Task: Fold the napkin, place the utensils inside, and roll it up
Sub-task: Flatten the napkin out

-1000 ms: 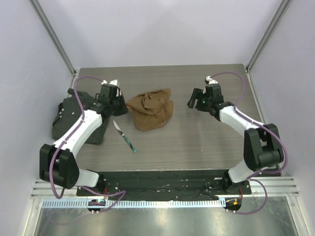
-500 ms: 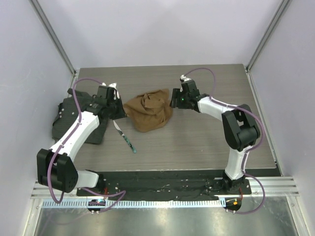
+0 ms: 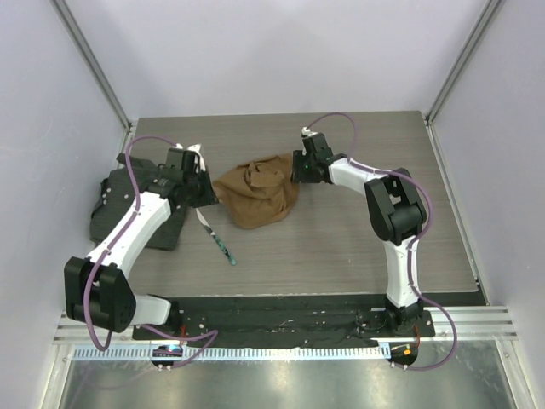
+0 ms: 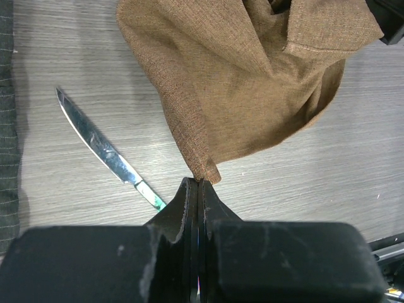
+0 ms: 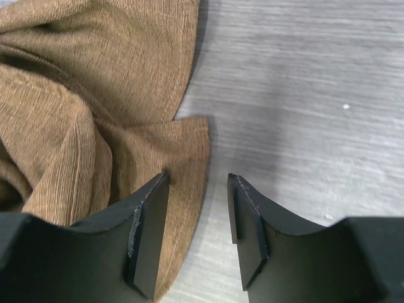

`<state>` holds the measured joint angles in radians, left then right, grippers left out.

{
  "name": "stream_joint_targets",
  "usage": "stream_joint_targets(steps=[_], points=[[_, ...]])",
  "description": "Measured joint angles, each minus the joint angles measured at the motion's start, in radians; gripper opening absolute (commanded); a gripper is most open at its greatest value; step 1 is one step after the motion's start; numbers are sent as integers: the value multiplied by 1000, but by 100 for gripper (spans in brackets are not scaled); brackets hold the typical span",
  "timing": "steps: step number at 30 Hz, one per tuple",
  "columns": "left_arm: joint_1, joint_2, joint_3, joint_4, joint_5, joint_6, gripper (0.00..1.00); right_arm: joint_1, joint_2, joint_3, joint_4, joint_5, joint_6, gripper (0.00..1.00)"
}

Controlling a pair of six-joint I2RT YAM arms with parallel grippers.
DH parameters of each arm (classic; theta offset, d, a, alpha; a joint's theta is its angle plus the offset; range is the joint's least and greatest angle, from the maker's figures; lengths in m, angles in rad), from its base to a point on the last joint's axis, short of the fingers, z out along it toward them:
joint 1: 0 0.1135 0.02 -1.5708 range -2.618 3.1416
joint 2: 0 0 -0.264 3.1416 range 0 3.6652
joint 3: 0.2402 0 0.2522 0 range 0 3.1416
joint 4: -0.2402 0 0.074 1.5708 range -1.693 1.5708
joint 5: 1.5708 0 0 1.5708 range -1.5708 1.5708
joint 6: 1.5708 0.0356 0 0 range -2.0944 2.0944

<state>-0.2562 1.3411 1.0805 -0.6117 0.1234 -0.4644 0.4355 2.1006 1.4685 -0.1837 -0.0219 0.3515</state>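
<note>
The tan-brown napkin point(image 3: 257, 194) lies crumpled at the table's middle. My left gripper point(image 3: 210, 197) is shut on its left corner, and the left wrist view shows the corner pinched at the fingertips point(image 4: 201, 181), with the cloth point(image 4: 252, 82) bunched beyond. My right gripper point(image 3: 295, 174) stands at the napkin's upper right corner. Its jaws point(image 5: 197, 182) are open, one finger point(image 5: 148, 214) over the cloth point(image 5: 82, 113) and the other point(image 5: 249, 214) over bare table, with the cloth's edge between them. The knife point(image 3: 216, 236) point(image 4: 107, 151) lies flat in front of the left gripper.
A dark textured mat point(image 3: 128, 209) lies at the table's left edge under the left arm and shows as a strip point(image 4: 6, 126) in the left wrist view. Grey walls and metal posts enclose the table at the back and both sides.
The right arm has swung left from open table to the napkin's right corner, and its jaws have narrowed. The left gripper has stayed shut on the left corner, shifting slightly left.
</note>
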Motion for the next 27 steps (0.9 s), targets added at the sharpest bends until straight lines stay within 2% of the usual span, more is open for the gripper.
stream_joint_targets(steps=[4,6,7,9,10,11,17,20,23,27], points=[[8,3,0,0,8,1,0,0,29,34,-14,-11,-9,48],[10,5,0,0,10,1,0,0,32,38,-19,-21,-9,42],[11,5,0,0,12,1,0,0,34,40,-20,-26,-10,29],[13,5,0,0,16,1,0,0,40,44,-22,-42,-15,17],[14,5,0,0,19,1,0,0,44,45,-24,-53,-14,3],[16,5,0,0,20,1,0,0,47,46,-23,-63,-18,1],[18,5,10,-2,21,-3,0,0,47,48,-29,-79,-25,1],[18,5,64,-18,13,-7,0,0,0,37,-59,-47,-36,1],[19,-1,161,-32,-13,-8,0,0,-121,25,-117,14,-59,1],[20,-47,293,-28,-61,-7,0,0,-399,27,-167,129,-92,1]])
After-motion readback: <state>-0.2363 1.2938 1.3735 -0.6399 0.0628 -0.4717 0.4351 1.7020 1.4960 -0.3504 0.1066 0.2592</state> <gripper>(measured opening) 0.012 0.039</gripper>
